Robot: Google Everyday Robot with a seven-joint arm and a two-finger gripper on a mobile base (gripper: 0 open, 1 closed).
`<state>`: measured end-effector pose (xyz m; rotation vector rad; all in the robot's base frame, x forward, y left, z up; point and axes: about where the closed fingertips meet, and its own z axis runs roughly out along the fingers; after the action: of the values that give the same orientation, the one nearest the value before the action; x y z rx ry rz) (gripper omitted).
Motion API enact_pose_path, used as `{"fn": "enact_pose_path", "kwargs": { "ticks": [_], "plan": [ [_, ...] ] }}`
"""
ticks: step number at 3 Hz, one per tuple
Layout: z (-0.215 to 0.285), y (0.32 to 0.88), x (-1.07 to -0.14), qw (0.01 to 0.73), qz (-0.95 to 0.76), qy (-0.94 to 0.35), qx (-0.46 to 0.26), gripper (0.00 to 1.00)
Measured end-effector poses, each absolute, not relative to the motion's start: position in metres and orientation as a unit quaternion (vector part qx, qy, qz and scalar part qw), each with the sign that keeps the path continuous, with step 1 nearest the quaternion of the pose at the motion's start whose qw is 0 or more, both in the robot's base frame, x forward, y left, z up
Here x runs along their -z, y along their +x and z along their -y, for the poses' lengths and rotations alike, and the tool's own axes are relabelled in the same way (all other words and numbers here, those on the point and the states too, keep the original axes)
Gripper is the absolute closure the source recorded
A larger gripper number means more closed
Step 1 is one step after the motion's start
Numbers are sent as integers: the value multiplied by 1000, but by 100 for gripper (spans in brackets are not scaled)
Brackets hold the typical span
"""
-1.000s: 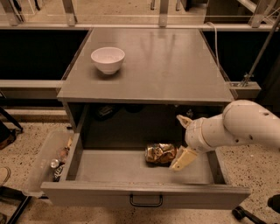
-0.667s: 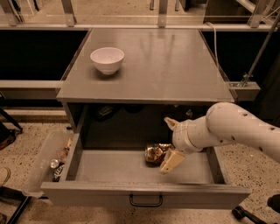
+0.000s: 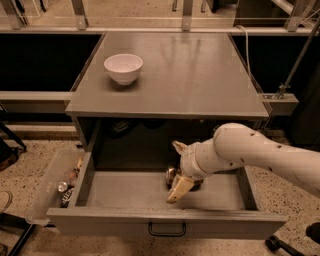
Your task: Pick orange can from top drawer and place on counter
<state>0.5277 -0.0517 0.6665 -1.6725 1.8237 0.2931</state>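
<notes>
Inside the open top drawer, near its middle, the gripper is spread wide astride the orange can; best to centre, close firmly, then lift straight above the drawer's front.

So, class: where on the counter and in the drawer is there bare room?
The counter is bare right of the white bowl. The top drawer floor is bare at left; crowded mid-right, where the gripper is at the orange can.

Probably a lab or test area. Shown by: terrazzo floor, metal railing, grey counter. Robot gripper in drawer.
</notes>
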Motion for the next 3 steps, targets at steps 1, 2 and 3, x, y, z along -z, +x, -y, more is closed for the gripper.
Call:
{"fn": "enact_pose_path", "kwargs": {
  "ticks": [1,2,3],
  "plan": [
    [67,568,-638,293,-721,-622,-84,0],
    [67,568,-638,293,-721,-622,-84,0],
    [82,561,-631,312,-722,-612,-82,0]
  ]
}}
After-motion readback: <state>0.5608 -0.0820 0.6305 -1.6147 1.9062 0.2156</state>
